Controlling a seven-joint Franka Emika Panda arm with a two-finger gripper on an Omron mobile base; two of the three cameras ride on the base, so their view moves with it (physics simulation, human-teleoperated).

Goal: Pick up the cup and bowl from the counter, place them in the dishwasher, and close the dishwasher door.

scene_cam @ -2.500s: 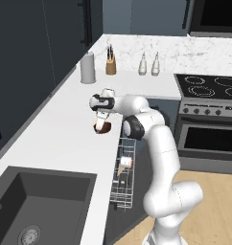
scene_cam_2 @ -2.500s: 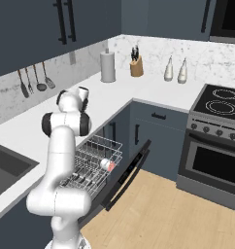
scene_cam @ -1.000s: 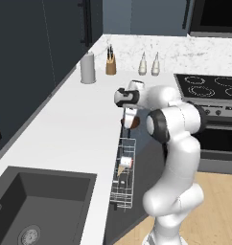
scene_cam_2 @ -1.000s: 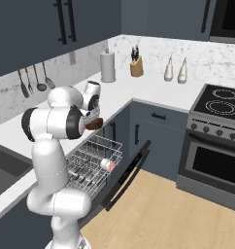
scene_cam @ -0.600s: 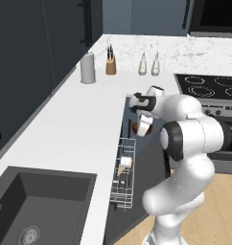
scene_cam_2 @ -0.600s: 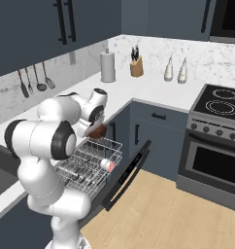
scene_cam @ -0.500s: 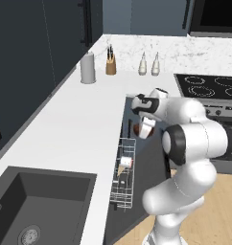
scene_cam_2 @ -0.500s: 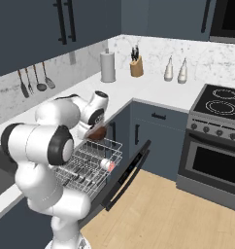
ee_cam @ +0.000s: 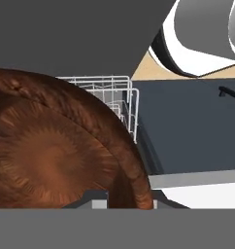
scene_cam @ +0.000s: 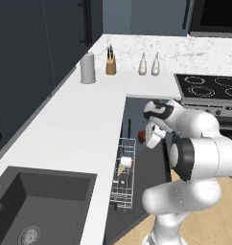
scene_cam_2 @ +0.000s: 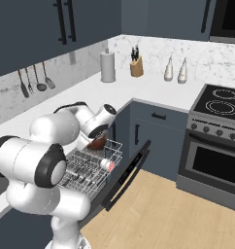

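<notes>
Just beneath the held bowl [scene_cam_2: 97, 142] stands the dishwasher's wire rack [scene_cam_2: 90, 170].

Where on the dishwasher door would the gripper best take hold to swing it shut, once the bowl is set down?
Probably the long dark bar handle near the free upper edge of the dishwasher door, approached from the room side, below the tilted panel. The door hangs open, leaning outward beside the rack, so its far edge gives the most leverage. The gripper is shut on the bowl now.

Dark slate cabinets [scene_cam_2: 37, 19], marbled backsplash [scene_cam_2: 197, 56], steel oven [scene_cam_2: 214, 155], light wood floor [scene_cam_2: 177, 219].
</notes>
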